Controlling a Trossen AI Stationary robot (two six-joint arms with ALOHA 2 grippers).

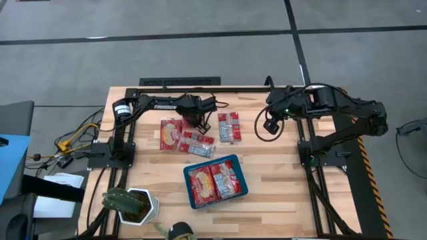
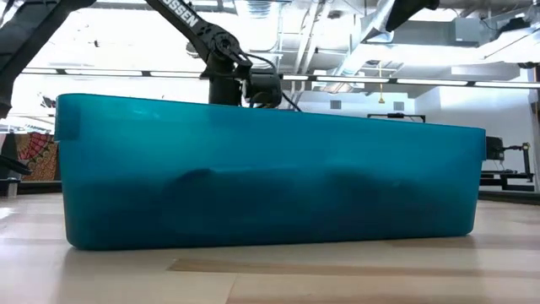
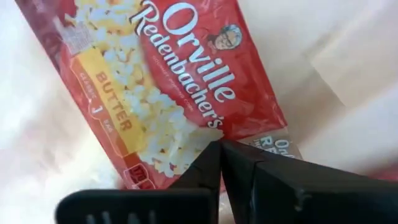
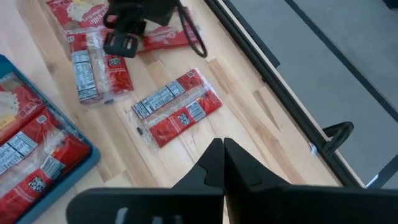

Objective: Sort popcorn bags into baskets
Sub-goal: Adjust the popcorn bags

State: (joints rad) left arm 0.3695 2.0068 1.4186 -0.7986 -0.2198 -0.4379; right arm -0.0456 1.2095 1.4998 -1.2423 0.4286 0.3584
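Even, bright overhead light covers the worktop with only faint shadows. In the low view ceiling lights glare white behind the tray. The left wrist view is overexposed, its bag's lettering still readable.

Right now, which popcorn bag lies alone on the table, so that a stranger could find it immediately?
Start at the teal tray near the middle of the wooden table. Look toward the far edge, where loose popcorn bags lie below the left gripper. The lone bag is the one nearest the right gripper. It lies apart from the others, printed back up, touching no other bag.
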